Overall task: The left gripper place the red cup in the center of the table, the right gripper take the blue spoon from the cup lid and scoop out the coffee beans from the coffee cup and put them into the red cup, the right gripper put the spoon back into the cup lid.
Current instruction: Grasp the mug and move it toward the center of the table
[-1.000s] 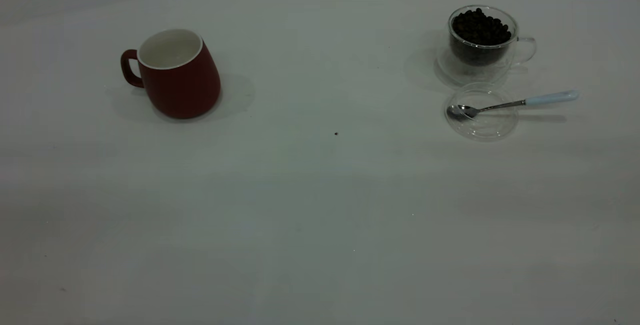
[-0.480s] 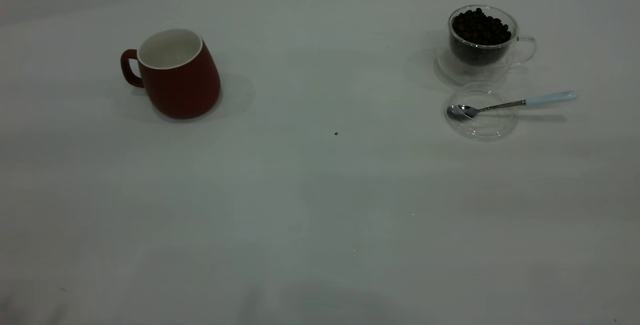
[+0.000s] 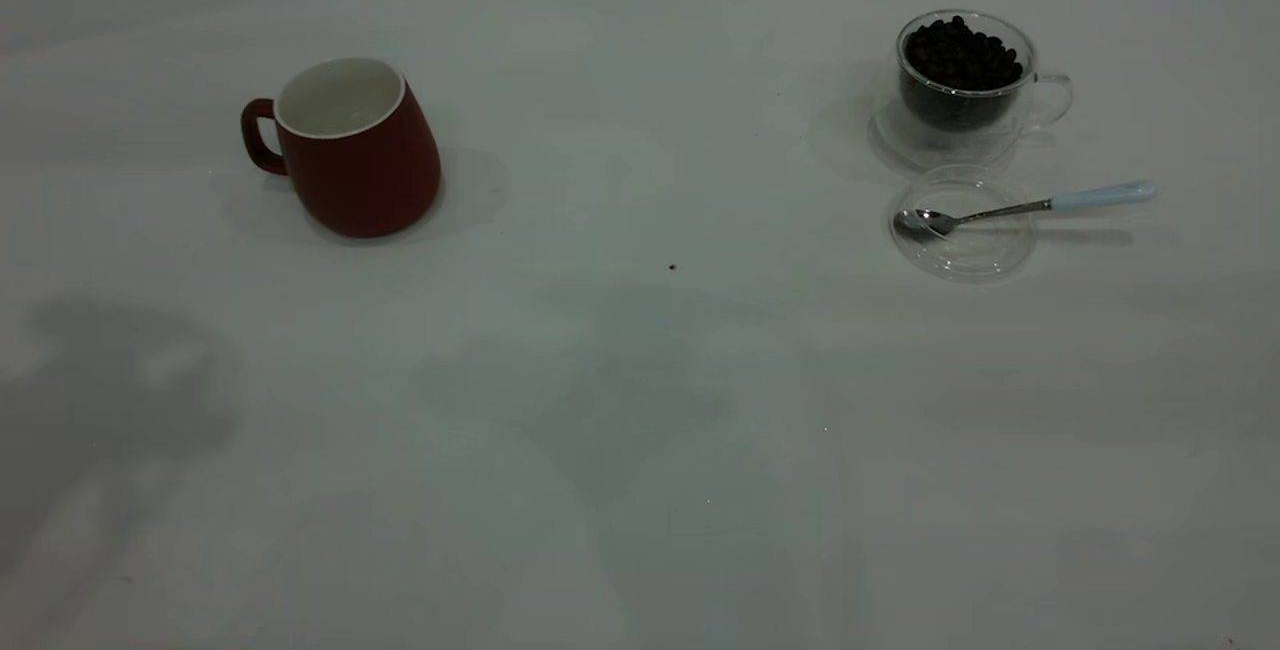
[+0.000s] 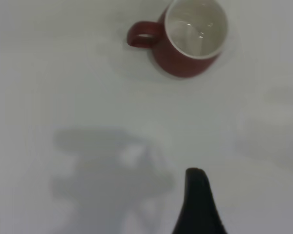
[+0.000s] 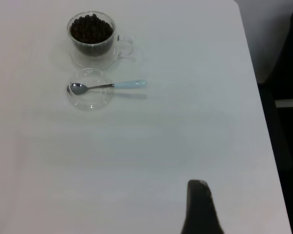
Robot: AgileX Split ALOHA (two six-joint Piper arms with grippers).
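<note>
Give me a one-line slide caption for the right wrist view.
Spoon resting bowl-down in the clear cup lid beside the bean-filled glass coffee cup, untouched.

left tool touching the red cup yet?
Apart. The left wrist view shows bare table between the left tool's visible finger and the red cup; the exterior view shows no tool near the cup.

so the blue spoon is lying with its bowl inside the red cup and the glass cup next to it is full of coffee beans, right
Not quite. The blue spoon lies with its bowl in the clear cup lid, not in the red cup, which stands empty far across the table. The exterior view shows this. The glass cup beside the spoon is indeed full of coffee beans.
</note>
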